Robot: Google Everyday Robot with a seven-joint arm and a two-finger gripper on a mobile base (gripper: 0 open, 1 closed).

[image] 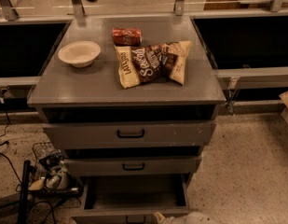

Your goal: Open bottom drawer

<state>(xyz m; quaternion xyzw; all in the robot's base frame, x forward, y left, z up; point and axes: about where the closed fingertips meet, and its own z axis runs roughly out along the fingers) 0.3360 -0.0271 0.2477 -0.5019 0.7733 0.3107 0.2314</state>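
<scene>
The grey cabinet has three drawers. The bottom drawer (134, 200) stands pulled out, and its inside looks empty. Its slim front panel (101, 217) and small black handle (134, 219) sit at the lower frame edge. My gripper (160, 216) is a white shape at the bottom edge, just right of that handle; most of the arm (197, 218) is cut off by the frame. The middle drawer (133, 165) and the top drawer (130, 134) each stick out a little.
On the cabinet top (87, 85) lie a white bowl (78, 53), a red can (126, 36) on its side and a chip bag (150, 63). A wire basket with clutter and cables (52, 171) sits on the floor at the left. Speckled floor lies to the right.
</scene>
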